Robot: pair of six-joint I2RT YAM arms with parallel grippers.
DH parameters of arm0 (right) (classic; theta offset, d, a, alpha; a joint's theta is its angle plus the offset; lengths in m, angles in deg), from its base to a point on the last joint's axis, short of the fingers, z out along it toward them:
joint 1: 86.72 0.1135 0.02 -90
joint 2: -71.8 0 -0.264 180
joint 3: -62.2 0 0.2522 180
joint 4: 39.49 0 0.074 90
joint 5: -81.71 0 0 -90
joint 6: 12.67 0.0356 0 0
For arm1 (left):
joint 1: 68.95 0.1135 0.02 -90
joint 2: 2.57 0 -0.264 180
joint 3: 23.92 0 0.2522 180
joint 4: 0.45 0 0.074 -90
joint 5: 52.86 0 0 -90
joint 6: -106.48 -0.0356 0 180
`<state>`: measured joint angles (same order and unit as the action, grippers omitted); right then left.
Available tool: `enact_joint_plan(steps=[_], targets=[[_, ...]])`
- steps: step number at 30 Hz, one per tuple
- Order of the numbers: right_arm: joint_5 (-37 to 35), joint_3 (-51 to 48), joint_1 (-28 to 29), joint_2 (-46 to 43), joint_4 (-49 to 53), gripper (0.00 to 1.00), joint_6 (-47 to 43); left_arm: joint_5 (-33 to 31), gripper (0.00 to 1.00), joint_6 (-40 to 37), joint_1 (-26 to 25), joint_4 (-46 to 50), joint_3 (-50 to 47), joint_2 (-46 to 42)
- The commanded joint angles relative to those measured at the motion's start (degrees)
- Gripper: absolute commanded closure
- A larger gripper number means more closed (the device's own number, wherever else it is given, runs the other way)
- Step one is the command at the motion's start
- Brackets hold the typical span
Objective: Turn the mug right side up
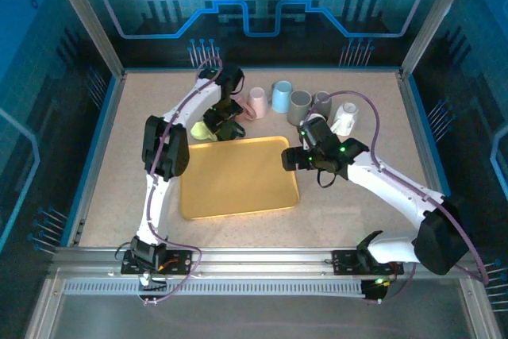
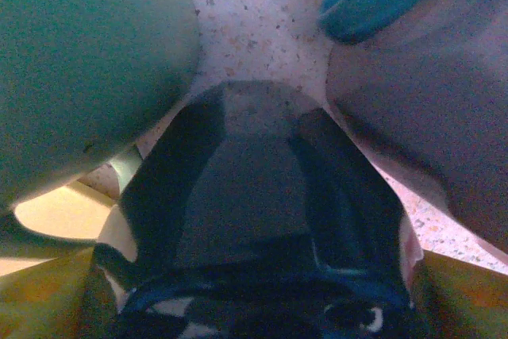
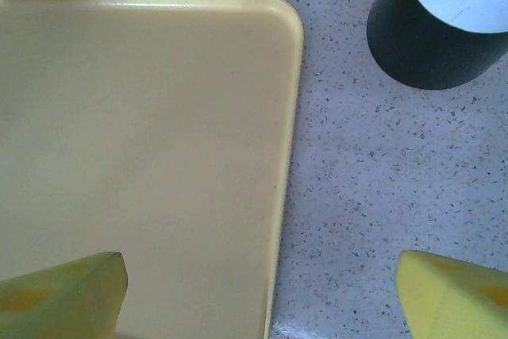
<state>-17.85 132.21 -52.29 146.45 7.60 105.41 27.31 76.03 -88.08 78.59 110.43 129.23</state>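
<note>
A dark mug (image 2: 254, 196) sits between the yellow fingers (image 2: 40, 299) of my left gripper (image 2: 254, 299). The jaws straddle the mug closely, and I cannot make out whether the pads touch its sides. From above, the left gripper (image 1: 225, 126) is at the tray's back left corner, over the dark mug. My right gripper (image 1: 290, 161) hangs open over the right edge of the yellow tray (image 1: 238, 184). Nothing is between its fingertips (image 3: 63, 299). Below the right gripper (image 3: 262, 307) are the tray's rim (image 3: 290, 117) and bare table.
A yellow-green mug (image 1: 202, 130) crowds the dark mug's left side and a pink mug (image 1: 255, 104) its right. A row of cups runs along the back: light blue (image 1: 282, 95), grey (image 1: 299, 107), white (image 1: 343, 119). A dark cup with a pale top (image 3: 436, 29) stands beyond the tray's corner.
</note>
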Motion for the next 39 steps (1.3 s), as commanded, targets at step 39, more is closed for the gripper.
enact_joint_plan(steps=[39], targets=[[41.7,-9.8,-2.1,-12.7,-52.0,0.21,32.7,27.5,0.51,-13.9,-1.7,-86.9,-75.9,-81.2]])
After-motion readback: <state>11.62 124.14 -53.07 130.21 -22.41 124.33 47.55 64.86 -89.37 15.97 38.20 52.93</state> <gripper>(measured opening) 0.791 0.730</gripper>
